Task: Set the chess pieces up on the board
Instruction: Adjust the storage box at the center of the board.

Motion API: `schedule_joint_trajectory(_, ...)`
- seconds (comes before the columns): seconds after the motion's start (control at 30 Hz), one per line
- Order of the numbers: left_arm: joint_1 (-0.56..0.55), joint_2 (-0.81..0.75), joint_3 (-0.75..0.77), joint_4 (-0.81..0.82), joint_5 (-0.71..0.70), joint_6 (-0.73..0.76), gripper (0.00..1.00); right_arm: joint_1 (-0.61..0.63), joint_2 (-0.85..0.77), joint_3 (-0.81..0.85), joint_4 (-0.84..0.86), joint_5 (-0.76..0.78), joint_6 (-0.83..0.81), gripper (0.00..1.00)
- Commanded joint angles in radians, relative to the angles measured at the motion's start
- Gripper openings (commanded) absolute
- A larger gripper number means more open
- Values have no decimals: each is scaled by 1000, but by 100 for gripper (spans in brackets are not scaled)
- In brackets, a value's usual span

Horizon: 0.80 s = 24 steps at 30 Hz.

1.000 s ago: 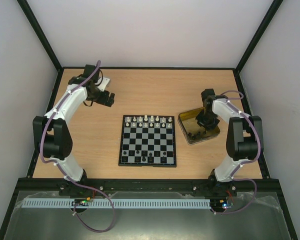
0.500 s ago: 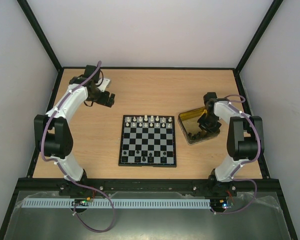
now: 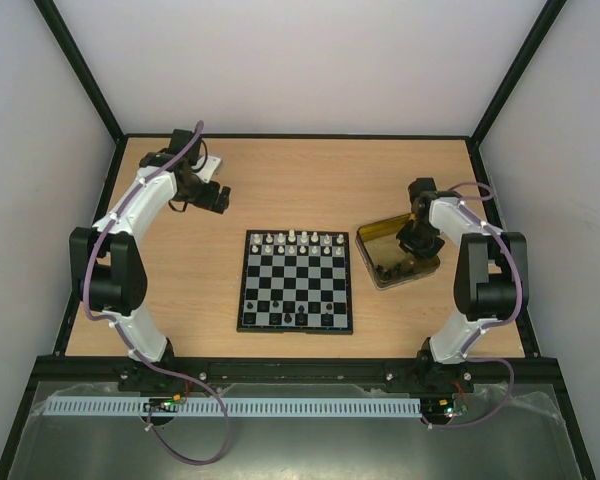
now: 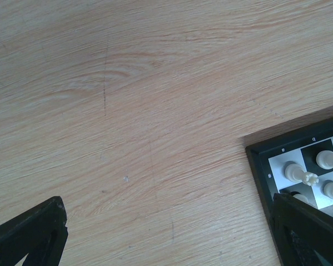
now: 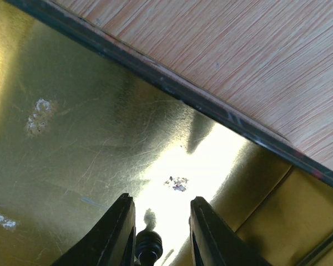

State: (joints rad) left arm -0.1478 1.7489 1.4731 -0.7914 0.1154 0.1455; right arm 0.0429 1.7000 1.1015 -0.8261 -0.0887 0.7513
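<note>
Gold tray (image 5: 72, 138) under right end effector (image 5: 161, 198); black piece (image 5: 149, 246) between fingers (image 5: 114, 235).

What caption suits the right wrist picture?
Pincer over a gold tray, a black chess piece between its open jaws.

- Black piece (image 5: 149, 246) inside your right claw (image 5: 161, 198): only its top shows, so you cannot tell whether it is gripped.
- Board (image 4: 299, 160), left wrist view: one corner only, partly behind your left claw (image 4: 167, 210).
- Loose pieces (image 3: 390, 268) in gold tray (image 3: 373, 237): too small to identify.
</note>
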Motion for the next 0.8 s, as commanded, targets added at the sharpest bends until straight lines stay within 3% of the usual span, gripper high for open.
schedule_joint_trajectory(0.0, -2, 10, 27, -10, 9, -7, 99, -19, 24, 46, -37, 54, -8, 27)
schedule_joint_trajectory(0.37, -3, -1, 16, -14, 4, -3, 99, -85, 239, 286, -60, 75, -54, 26)
schedule_joint_trajectory(0.63, 4, -2, 3, -14, -2, 3, 99, -81, 401, 504, -76, -7, -96, 25)
schedule_joint_trajectory(0.77, 5, 3, -2, -14, -3, 5, 99, -39, 401, 501, -66, -34, -108, 25)
